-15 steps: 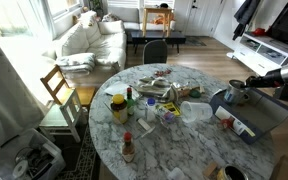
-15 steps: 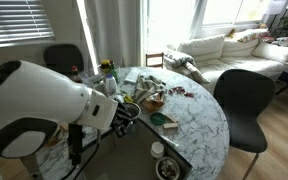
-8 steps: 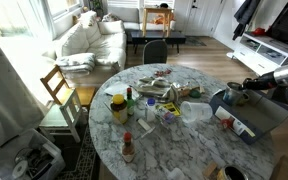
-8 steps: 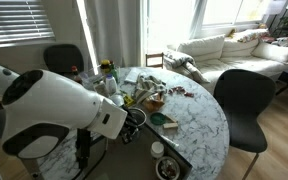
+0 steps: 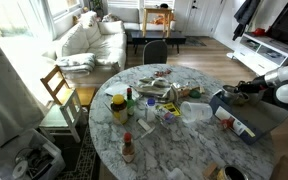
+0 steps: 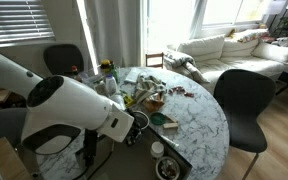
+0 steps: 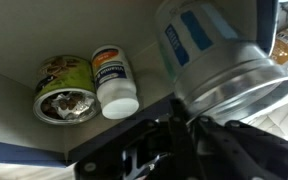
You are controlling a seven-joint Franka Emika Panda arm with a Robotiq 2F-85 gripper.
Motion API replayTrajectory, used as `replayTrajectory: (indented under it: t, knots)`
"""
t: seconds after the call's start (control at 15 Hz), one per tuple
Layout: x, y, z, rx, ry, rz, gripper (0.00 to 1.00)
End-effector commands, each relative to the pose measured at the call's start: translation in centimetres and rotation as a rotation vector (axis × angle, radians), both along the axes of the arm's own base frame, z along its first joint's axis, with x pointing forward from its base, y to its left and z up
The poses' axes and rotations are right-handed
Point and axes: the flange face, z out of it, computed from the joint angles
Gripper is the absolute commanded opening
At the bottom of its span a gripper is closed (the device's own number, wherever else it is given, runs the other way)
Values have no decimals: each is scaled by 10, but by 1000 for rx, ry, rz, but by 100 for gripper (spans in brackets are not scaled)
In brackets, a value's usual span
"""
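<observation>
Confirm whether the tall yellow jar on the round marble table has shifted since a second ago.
No. The tall yellow jar keeps the same spot by the round marble table's rim.

Wrist view, containers: one large can [image 7: 219, 55] with a blue-and-white label, one open tin [image 7: 64, 92], and one white bottle [image 7: 114, 82] with an orange label, making three in all.

Exterior views, furniture: one round marble table [image 5: 179, 150], two sofas [image 5: 84, 40], one television [image 5: 287, 27] and one grey box [image 5: 269, 118].

Seating: two wooden chairs [image 5: 56, 88] and at least two dark chairs [image 6: 239, 100], at least four seats in total.

Tabletop, items that stand out: one yellow jar [image 5: 118, 107], one red-capped bottle [image 5: 127, 148] and one green bottle [image 5: 130, 98].

The remaining clutter at the table's middle is too small and crowded to count; it appears to run to several packets and dishes.
</observation>
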Motion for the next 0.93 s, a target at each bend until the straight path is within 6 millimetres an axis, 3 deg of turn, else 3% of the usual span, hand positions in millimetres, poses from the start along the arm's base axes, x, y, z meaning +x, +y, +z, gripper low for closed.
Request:
replayTrajectory:
  t: [0.0, 0.47, 0.53, 0.6, 0.87]
  knots:
    - [5, -8, -13, -4, 12, -26, 2]
    - [19, -9, -46, 19, 36, -14, 2]
    - [19, -10, -47, 12, 37, -16, 32]
    - [21, -10, -51, 21, 31, -17, 32]
    - [28, -13, -44, 14, 14, -21, 62]
